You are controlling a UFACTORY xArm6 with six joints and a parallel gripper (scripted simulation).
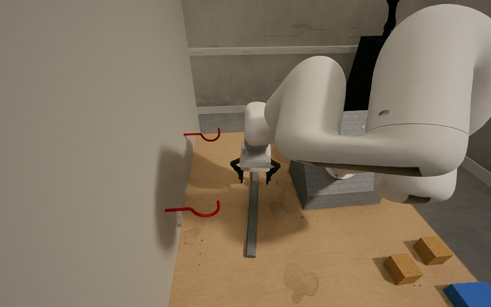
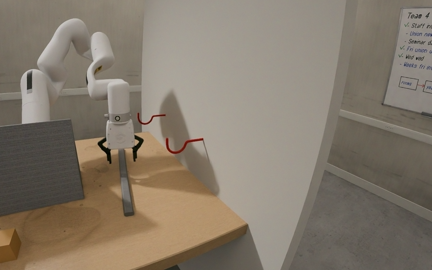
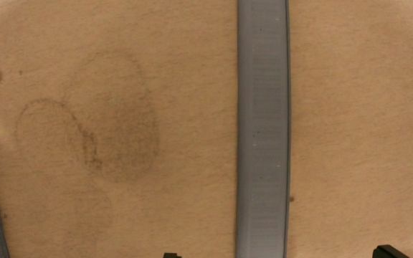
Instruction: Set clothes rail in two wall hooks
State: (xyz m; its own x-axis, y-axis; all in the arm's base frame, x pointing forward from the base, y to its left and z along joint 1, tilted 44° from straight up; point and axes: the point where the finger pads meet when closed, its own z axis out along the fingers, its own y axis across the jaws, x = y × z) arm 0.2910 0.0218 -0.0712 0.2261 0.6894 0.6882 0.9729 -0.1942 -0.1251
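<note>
While it lay flat on the wooden bench (image 1: 354, 236), the rail (image 1: 252, 213) showed as a long, straight, dull grey bar with squared ends, running parallel to the wall (image 1: 79, 152) and apart from the two red hooks (image 1: 207, 136) (image 1: 199, 211). Over its middle the hand (image 1: 255, 176) pointed straight down, fingers spread fully to either side of the bar, gripping nothing.
</note>
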